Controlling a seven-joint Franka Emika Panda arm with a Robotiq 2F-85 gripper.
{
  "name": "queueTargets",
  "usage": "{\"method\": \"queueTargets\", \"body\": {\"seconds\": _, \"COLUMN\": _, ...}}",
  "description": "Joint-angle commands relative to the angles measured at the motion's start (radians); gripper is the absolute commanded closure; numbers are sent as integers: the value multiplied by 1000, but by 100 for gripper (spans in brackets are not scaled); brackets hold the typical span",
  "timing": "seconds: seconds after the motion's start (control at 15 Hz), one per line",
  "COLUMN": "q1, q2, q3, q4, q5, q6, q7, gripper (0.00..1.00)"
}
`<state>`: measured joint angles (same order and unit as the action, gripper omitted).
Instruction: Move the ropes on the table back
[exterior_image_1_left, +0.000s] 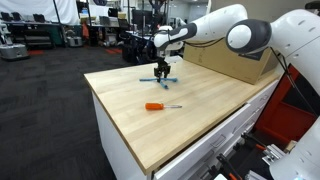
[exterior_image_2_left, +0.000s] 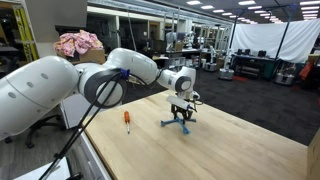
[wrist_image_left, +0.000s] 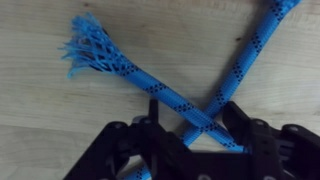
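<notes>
While your gripper (wrist_image_left: 195, 135) sits low over the table (exterior_image_1_left: 200, 112), its jaws stand partly open astride the crossed ropes (wrist_image_left: 150, 86), gripping nothing; the screwdriver (exterior_image_1_left: 158, 106) lies well apart.

You've got ropes (exterior_image_1_left: 160, 79) crossed on surface (exterior_image_1_left: 200, 110) nr one edge, tool (exterior_image_1_left: 162, 68) directly above; screwdriver (exterior_image_1_left: 160, 106) apart, toward middle; box (exterior_image_1_left: 235, 62) at corner.

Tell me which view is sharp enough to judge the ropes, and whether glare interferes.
Wrist view: ropes fill the frame, weave and frayed end sharp, light even, no glare; gripper is dark with little detail. Both exterior views: ropes tiny, overlapped by the gripper, too small for detail; table evenly lit.
</notes>
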<state>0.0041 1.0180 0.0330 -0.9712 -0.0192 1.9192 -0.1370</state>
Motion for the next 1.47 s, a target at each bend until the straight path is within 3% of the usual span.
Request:
{"method": "queueTargets", "body": {"seconds": 0.0, "q1": 4, "q2": 40, "q3": -10, "q4": 64, "q5": -3, "q6": -45, "q7": 20, "gripper": 62}}
{"method": "queueTargets", "body": {"seconds": 0.4, "q1": 16, "q2": 57, "q3": -13, "q4": 101, "q5": -11, "q6": -72, "q7": 17, "gripper": 100}}
{"method": "queueTargets", "body": {"seconds": 0.73, "q1": 17, "q2": 14, "q3": -8, "q4": 60, "q5": -10, "q6": -89, "q7": -3, "gripper": 97}}
{"method": "queueTargets", "body": {"seconds": 1.4, "q1": -25, "q2": -168, "q3": -20, "q4": -184, "q5": 3, "q6": -54, "q7": 9, "gripper": 97}}
